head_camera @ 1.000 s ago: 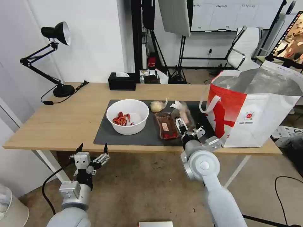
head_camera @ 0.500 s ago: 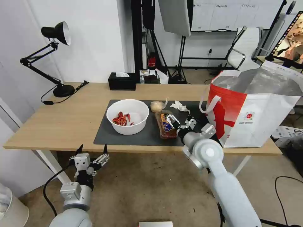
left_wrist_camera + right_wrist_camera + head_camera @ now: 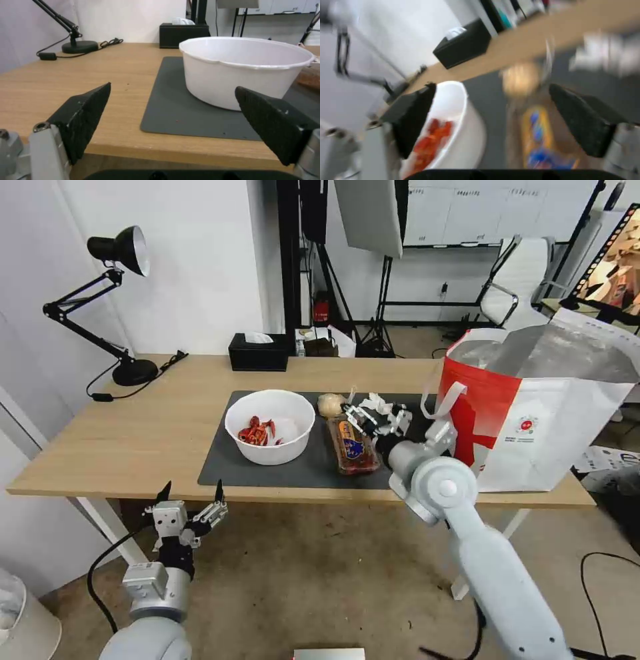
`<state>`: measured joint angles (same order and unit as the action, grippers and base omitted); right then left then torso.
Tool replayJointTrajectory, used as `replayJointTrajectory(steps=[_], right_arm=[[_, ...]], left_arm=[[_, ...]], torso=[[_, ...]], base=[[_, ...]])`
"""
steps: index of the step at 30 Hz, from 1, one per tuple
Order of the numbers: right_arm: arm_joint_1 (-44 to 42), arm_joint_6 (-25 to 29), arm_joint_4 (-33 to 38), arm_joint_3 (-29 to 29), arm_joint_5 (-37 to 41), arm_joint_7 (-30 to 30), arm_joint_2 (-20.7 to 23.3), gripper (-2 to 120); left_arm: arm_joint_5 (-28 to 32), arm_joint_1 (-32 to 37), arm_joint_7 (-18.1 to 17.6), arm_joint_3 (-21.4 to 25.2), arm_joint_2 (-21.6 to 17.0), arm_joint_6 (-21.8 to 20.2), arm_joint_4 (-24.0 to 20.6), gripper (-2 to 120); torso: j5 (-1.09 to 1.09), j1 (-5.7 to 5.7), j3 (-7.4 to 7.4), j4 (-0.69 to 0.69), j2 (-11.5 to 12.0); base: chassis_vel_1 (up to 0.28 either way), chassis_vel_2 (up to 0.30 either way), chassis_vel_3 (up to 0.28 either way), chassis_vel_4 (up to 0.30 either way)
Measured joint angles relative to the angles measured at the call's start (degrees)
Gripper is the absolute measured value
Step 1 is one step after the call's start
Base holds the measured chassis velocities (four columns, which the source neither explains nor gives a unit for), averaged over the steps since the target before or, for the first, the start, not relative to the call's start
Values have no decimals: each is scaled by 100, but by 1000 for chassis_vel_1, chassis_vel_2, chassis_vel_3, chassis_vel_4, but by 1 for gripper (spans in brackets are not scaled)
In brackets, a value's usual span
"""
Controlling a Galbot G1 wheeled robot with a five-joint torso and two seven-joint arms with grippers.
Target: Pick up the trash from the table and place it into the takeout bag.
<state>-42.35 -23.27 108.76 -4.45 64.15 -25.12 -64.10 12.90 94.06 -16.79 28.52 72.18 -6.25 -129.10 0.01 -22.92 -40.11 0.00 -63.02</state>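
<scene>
Table [image 3: 133, 440] holds container [image 3: 353, 445]; right gripper [image 3: 379, 419], spread, hovers above it

A white bowl [image 3: 270, 425] with red scraps is being kept on the grey mat [image 3: 230, 460] of the table [image 3: 133, 433]. The right gripper [image 3: 378, 417] is being held open above the far end of the clear box [image 3: 353, 445]. The big bag [image 3: 533, 410] is being stood at the right. The left gripper [image 3: 191, 499] is being held open in front of the table edge.
</scene>
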Motion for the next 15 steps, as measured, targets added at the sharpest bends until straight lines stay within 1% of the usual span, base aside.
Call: replayJointTrajectory(steps=[1, 2, 3, 4, 6, 7, 8, 9, 11, 12, 13, 14, 15], right_arm=[[198, -2, -109, 172, -441, 505, 272, 80], [323, 10, -189, 277, -732, 830, 438, 76], [716, 246, -503, 591, -1649, 1764, 923, 70], [716, 246, -503, 591, -1649, 1764, 923, 70], [1235, 588, -1043, 956, -2688, 2850, 1419, 58], [1348, 643, -1178, 1030, -2870, 3089, 1503, 53], [1348, 643, -1178, 1030, -2870, 3089, 1503, 53], [1533, 707, -1427, 1141, -3104, 3492, 1612, 49], [1793, 798, -1845, 1365, -3245, 4126, 1689, 38], [1793, 798, -1845, 1365, -3245, 4126, 1689, 38], [1865, 822, -1978, 1458, -3210, 4310, 1687, 34], [1979, 839, -2231, 1639, -3132, 4565, 1629, 28], [2021, 841, -2338, 1707, -3116, 4644, 1586, 26]], left_arm=[[6, -11, 0, -5, -5, 0, 0, 100], [10, -22, 2, -11, -6, 1, 0, 100], [23, -70, 7, -32, -8, 1, 5, 100], [23, -70, 7, -32, -8, 1, 5, 100], [128, -144, 9, -78, 5, 0, 24, 100], [169, -160, 10, -89, 7, -5, 26, 100], [169, -160, 10, -89, 7, -5, 26, 100], [211, -184, 10, -99, 8, -10, 30, 100], [238, -211, 15, -118, 4, -18, 57, 100], [238, -211, 15, -118, 4, -18, 57, 100], [239, -218, 20, -126, 0, -19, 70, 100], [239, -223, 31, -135, -4, -22, 84, 100], [239, -225, 36, -138, -6, -23, 90, 100]], torso=[[1, 0, 0, 0, 0], [1, 0, 0, 0, 0], [0, 0, 0, 0, 0], [0, 0, 0, 0, 0], [-1, 0, 0, -1, 0], [0, 0, 0, -2, 0], [0, 0, 0, -2, 0], [0, 0, 0, -1, 0], [-1, 0, 0, -2, 0], [-1, 0, 0, -2, 0], [0, 0, 0, -1, 0], [0, 0, 0, -1, 0], [0, 0, 0, -1, 0]], base=[[0, 0, 0, 0], [0, 0, 0, 0], [0, 0, 0, 0], [0, 0, 0, 0], [0, 0, 0, 0], [0, 0, 0, 0], [0, 0, 0, 0], [0, 0, 0, 0], [0, 0, 0, 0], [0, 0, 0, 0], [0, 0, 0, 0], [0, 0, 0, 0], [0, 0, 0, 0]])
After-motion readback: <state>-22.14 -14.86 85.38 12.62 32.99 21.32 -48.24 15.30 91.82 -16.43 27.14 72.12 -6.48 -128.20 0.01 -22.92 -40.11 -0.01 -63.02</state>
